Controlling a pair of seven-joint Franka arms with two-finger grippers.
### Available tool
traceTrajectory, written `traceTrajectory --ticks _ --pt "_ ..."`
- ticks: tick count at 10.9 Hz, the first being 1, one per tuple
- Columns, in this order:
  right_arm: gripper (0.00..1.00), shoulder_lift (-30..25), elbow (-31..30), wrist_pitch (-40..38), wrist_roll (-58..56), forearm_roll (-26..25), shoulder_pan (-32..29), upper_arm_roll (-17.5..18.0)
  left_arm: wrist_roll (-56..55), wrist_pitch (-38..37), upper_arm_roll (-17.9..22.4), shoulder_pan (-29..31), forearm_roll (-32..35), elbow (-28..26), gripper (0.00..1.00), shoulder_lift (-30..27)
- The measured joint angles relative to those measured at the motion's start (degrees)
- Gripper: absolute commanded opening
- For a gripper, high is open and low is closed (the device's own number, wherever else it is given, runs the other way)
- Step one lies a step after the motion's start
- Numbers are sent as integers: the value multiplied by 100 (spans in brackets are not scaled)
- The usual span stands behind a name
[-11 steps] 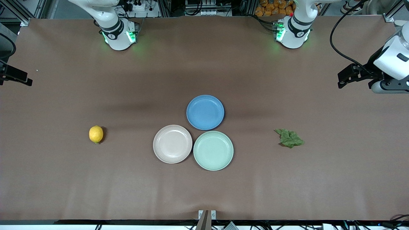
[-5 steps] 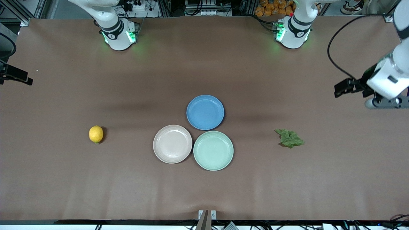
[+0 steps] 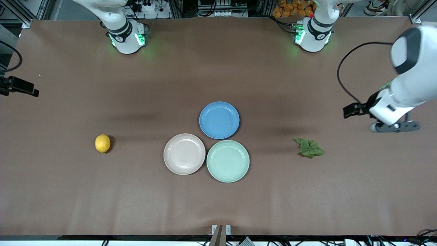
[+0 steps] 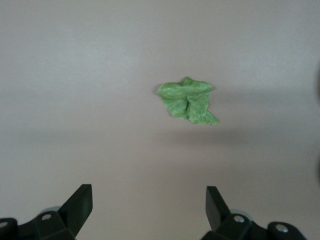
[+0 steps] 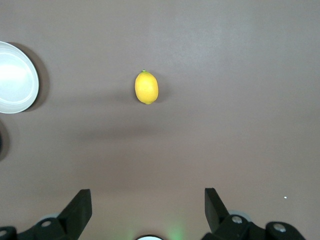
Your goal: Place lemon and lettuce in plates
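The lemon (image 3: 102,144) lies on the brown table (image 3: 218,205) toward the right arm's end, well apart from the plates; I see it in the right wrist view too (image 5: 146,87). The lettuce (image 3: 309,147) lies toward the left arm's end, also on bare table, and shows in the left wrist view (image 4: 188,100). The beige-pink plate (image 3: 184,154) and mint green plate (image 3: 228,161) sit touching side by side mid-table, with a blue plate (image 3: 219,120) just beside them, farther from the front camera. My left gripper (image 4: 149,206) hangs spread wide over the table near the lettuce, grasping nothing. My right gripper (image 5: 148,207) hangs spread wide over the table near the lemon, also unladen.
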Motion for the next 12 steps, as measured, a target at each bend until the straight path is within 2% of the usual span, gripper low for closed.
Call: traceTrajectory --ticks 2,6,9,12 --pt "100 36 -192 213 0 9 0 3 -12 635 -13 -68 -1 -346 100 339" --pt "100 138 -430 477 0 40 4 22 -14 2166 -8 -85 0 -375 100 1485" --pt "100 378 -634 825 0 203 16 43 -58 2835 -16 -129 -16 -281 100 2049" --pt "100 515 -1262 1683 0 221 62 74 -105 3073 -33 -246 -17 -187 100 2434"
